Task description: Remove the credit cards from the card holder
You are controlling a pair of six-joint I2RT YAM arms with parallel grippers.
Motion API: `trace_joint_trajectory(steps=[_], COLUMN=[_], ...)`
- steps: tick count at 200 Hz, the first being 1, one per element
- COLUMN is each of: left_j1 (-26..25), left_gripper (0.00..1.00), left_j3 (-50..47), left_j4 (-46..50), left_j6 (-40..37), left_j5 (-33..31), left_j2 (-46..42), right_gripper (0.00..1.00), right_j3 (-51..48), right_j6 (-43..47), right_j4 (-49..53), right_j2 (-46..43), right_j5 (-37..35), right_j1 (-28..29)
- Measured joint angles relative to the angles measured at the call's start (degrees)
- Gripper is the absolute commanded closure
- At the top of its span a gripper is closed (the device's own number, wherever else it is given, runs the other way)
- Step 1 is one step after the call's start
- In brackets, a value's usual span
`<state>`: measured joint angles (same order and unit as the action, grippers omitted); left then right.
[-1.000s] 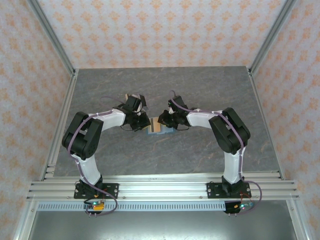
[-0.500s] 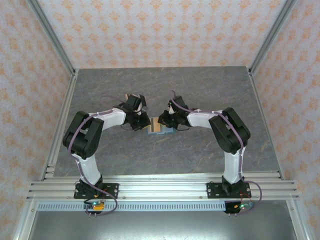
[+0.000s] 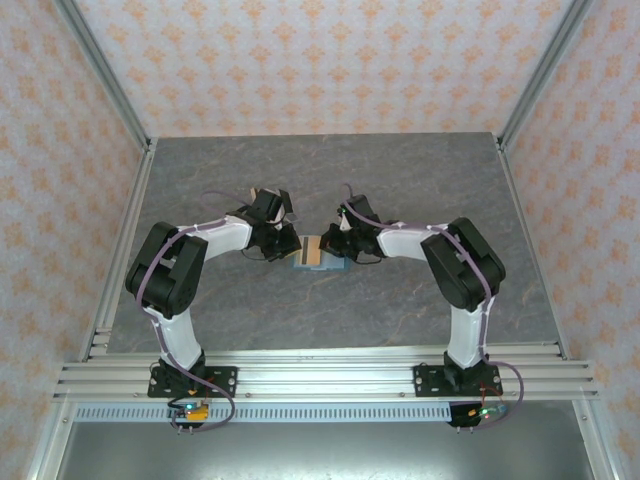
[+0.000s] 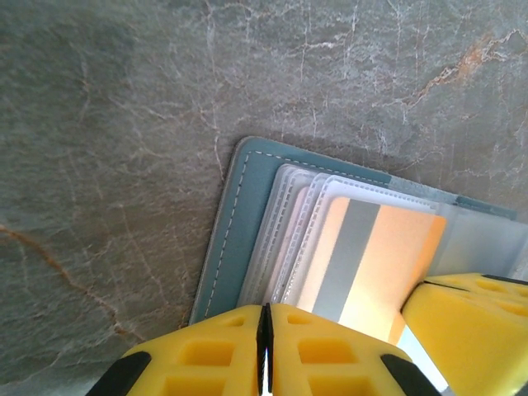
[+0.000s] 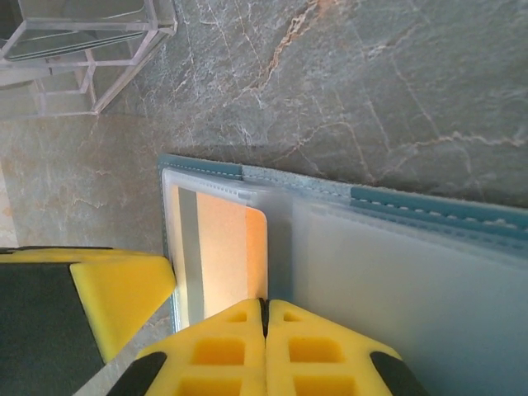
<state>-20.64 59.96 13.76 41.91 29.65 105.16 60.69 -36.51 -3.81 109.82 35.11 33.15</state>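
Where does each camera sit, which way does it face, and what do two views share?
Top external: above and behind the arms, looking down at the table; both whole arms show, left gripper and right gripper both at the card holder.
Left wrist: on the left arm, looking down past its slightly open yellow fingers at the card holder's teal panel.
Right wrist: on the right arm, looking down past its shut fingers at the clear sleeves.
Shared: both wrist views show the orange-brown card and the other gripper's finger.

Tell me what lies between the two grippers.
In the top external view, the open card holder, an orange card in its clear sleeve, lies between the left gripper and right gripper.
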Motion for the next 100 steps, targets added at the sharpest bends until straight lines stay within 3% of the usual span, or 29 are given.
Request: trace_joint_trajectory(steps=[100], left_j1=[-0.4], left_gripper=[0.88], left_j3=[0.5], left_j4=[1.9], left_j6=[-0.1], left_j5=[-0.1], left_j2=[-2.4], right_gripper=[0.95], right_j3=[-1.4], right_j6=[0.6], right_j4=[-0.6], right_j2=[-1.6], right_j5=[-0.4], right_j1=[-1.4])
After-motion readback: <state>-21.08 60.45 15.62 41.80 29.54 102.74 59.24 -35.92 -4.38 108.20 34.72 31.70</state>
